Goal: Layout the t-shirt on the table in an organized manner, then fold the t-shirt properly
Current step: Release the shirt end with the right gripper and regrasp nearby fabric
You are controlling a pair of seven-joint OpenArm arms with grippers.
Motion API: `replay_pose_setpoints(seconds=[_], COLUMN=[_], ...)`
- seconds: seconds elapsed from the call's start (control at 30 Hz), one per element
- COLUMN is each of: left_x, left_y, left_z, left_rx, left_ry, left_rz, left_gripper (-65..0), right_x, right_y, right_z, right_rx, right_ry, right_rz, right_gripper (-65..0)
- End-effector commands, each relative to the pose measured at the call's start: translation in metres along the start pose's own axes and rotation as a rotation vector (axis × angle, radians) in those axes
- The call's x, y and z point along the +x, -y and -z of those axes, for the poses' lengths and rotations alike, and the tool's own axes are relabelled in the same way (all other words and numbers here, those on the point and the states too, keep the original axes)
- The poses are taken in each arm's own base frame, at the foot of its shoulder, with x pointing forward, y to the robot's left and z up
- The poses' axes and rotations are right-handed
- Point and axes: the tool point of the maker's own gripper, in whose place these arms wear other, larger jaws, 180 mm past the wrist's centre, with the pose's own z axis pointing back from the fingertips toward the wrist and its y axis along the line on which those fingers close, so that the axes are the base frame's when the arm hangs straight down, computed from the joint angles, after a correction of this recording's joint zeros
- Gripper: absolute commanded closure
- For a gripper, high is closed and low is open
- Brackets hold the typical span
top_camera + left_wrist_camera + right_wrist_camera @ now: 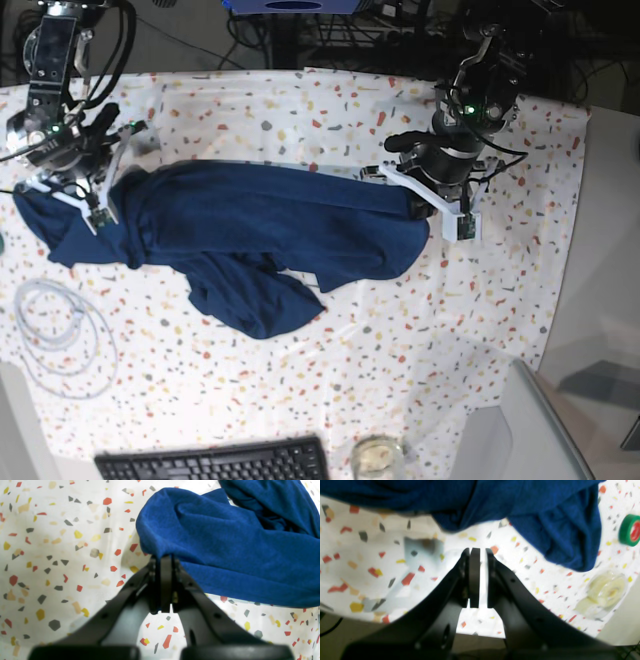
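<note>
Left gripper (163, 558) is clamped on an edge of the t-shirt (260, 225). Right gripper (478, 552) is closed with nothing seen between its jaws, fabric just beyond the tips. T-shirt is stretched across the table (400, 330), lower part bunched.

A black keyboard (215, 462) lay at the near edge, with dark cables (300, 25) tangled beyond the far side.
</note>
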Motion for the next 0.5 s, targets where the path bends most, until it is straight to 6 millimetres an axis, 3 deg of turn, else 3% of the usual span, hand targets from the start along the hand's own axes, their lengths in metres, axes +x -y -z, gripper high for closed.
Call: replay_pose_setpoints(seconds=[0.0,0.17,0.33,0.47], left_x=[0.015,0.013,0.013,0.011], left_y=[0.002,0.001,0.010,0.017], left_z=[-0.002,-0.001,-0.002,-0.001], left_rx=[-0.008,-0.005,-0.019,-0.026], left_ry=[0.050,0.046,0.046,0.042], left_rz=[0.004,0.003,-0.024,-0.048], left_gripper=[0.0,0.0,0.0,0.0], right_x=[0.006,0.000,-0.017,-0.018], right_y=[0.008,0.008,0.029,0.033], right_z=[-0.004,-0.004,-0.007,-0.006], right_rx=[-0.024,-0.025,-0.090,-0.097], right_ry=[0.022,0.005,-0.078,-0.086], right_rz=[-0.004,-0.009,-0.057,-0.065], right_gripper=[-2.9,-2.9,-2.9,-2.9])
